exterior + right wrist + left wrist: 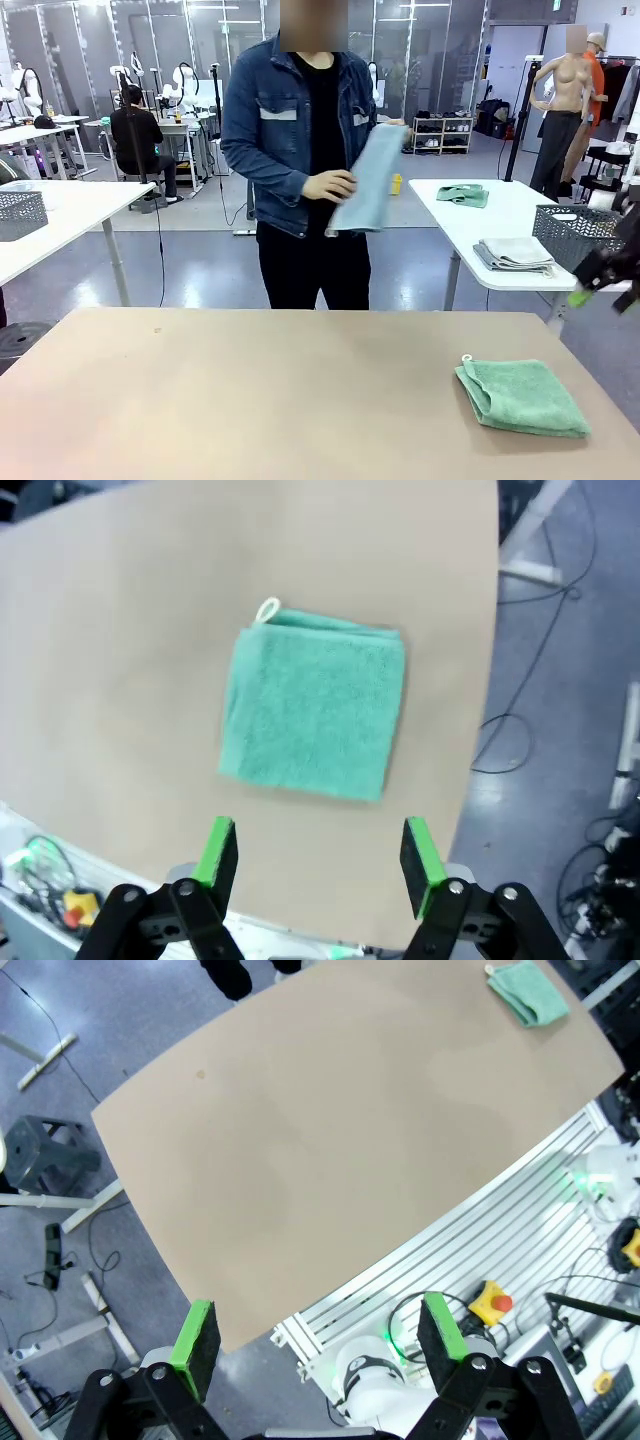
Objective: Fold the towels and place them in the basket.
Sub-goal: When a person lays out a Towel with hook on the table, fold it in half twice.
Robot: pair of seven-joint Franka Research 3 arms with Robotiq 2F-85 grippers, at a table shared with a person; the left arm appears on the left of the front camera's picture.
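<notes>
A mint green towel lies folded into a square on the right of the tan table, its loop toward the far side. In the right wrist view this green towel sits straight below my right gripper, which hangs open and empty well above it. That gripper shows at the picture's right edge in the front view. Across the table a person holds a pale blue-grey towel upright in both hands. My left gripper is open and empty, high over the table's near edge, with the green towel far off. The baskets are on the neighbouring white tables.
Neighbouring white tables carry wire-mesh bins and other folded cloths. The aluminium frame and a red stop button lie under the left gripper. A stool stands beside the table. Most of the tabletop is bare.
</notes>
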